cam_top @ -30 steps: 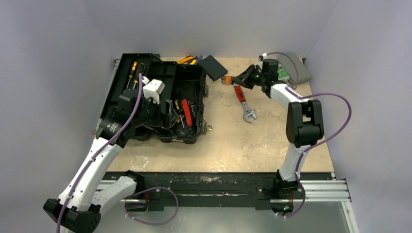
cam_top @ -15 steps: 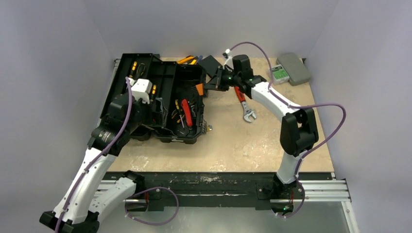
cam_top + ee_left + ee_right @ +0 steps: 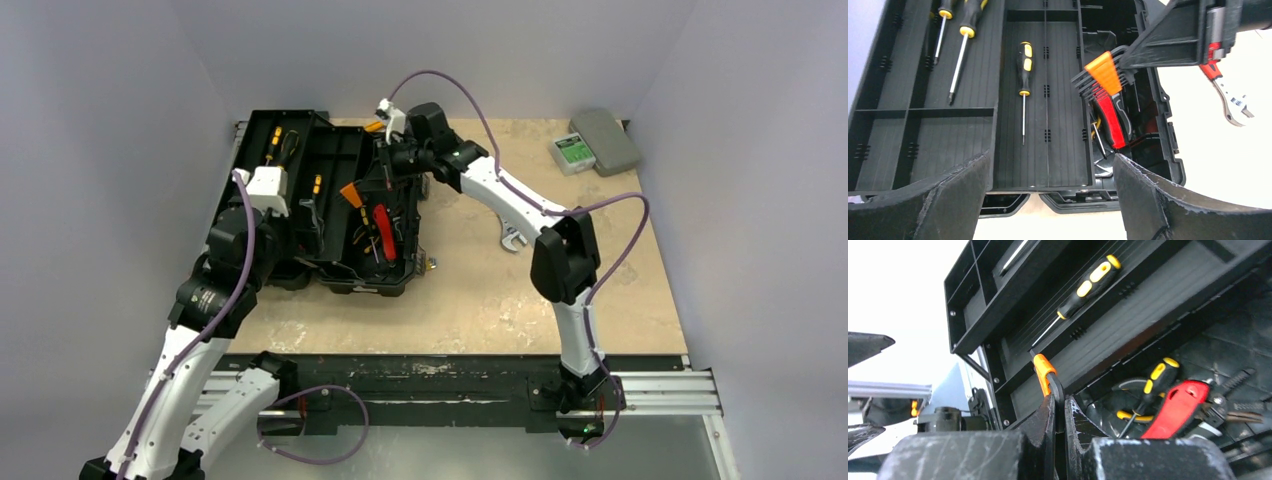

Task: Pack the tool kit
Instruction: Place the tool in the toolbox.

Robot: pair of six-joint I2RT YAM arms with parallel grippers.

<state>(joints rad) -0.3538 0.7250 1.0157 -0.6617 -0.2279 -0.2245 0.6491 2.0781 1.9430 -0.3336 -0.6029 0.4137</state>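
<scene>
Right gripper [image 3: 1058,402] is pinched shut on the black keys beside the orange clip of the hex key set [image 3: 1103,75], holding it over the open toolbox [image 3: 335,150] just above the red utility knife. Left gripper [image 3: 1050,172] gapes wide and empty over the tray side. The set looks light and stiff, but its keys fan loose, so beside the clip is the sane hold. The wrench [image 3: 1229,96] on the table looks heavier and slick, so take it by the red handle.

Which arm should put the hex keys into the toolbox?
Right: its hand grips the hex keys above the open toolbox. The left hand is open and empty.
</scene>
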